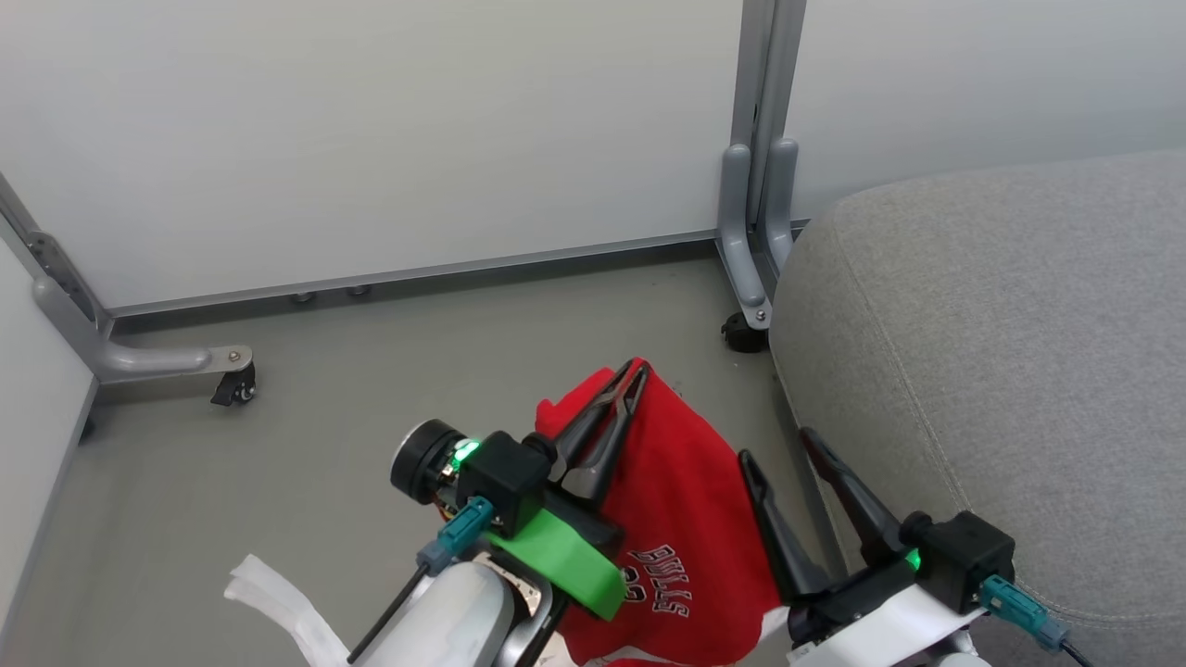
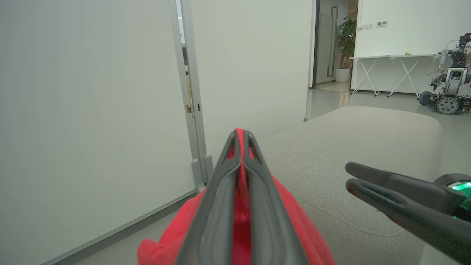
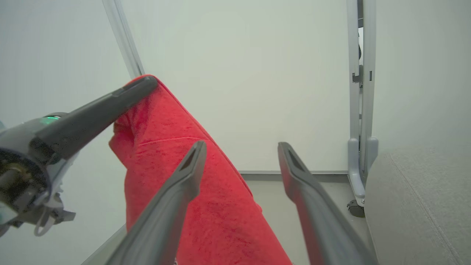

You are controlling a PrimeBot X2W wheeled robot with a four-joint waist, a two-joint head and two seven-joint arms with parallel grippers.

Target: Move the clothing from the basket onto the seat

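A bright red piece of clothing (image 1: 690, 500) with white lettering hangs from my left gripper (image 1: 632, 372), which is shut on its top edge, lifted above the floor. In the left wrist view the red cloth (image 2: 241, 217) is pinched between the closed fingers of the left gripper (image 2: 240, 133). My right gripper (image 1: 776, 445) stands open just right of the garment, beside the grey seat (image 1: 1001, 371), with nothing between its fingers. From the right wrist view, the right gripper (image 3: 241, 145) is spread wide, the clothing (image 3: 206, 198) draping to its left. The basket is out of view.
White partition panels on grey wheeled legs (image 1: 750, 269) stand behind, with another castor leg (image 1: 232, 371) at the left. Grey floor (image 1: 278, 463) lies between them and me. A white strip (image 1: 278, 593) shows at the lower left. Beyond the seat stands another robot (image 2: 450, 92).
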